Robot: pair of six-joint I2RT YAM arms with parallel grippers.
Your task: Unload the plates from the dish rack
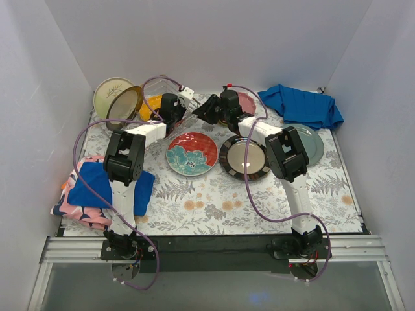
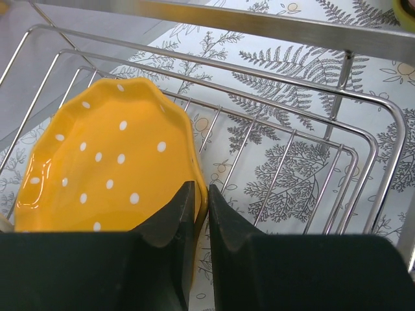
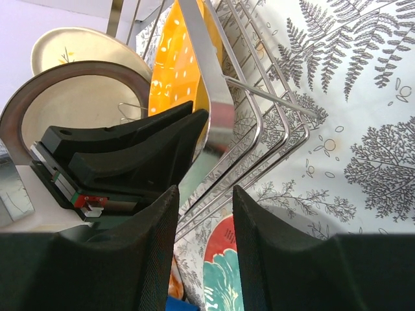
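Left jaws clamp the orange dotted plate [image 2: 104, 162] in the dish rack [image 2: 272, 26], 11 o'clock on the bench [image 1: 259, 207]; right jaws stand apart, empty.

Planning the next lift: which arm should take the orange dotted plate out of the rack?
Left. The left pincer grips the orange plate by its rim inside the rack; the right pincer stands open, holding nothing.

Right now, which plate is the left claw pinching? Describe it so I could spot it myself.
Find the wire dish rack at the far side of the table. The orange plate stands on edge inside, the left gripper shut on its rim. Its white dots and wavy edge set it apart from the pale cream plate and brown-rimmed plate also in the rack.
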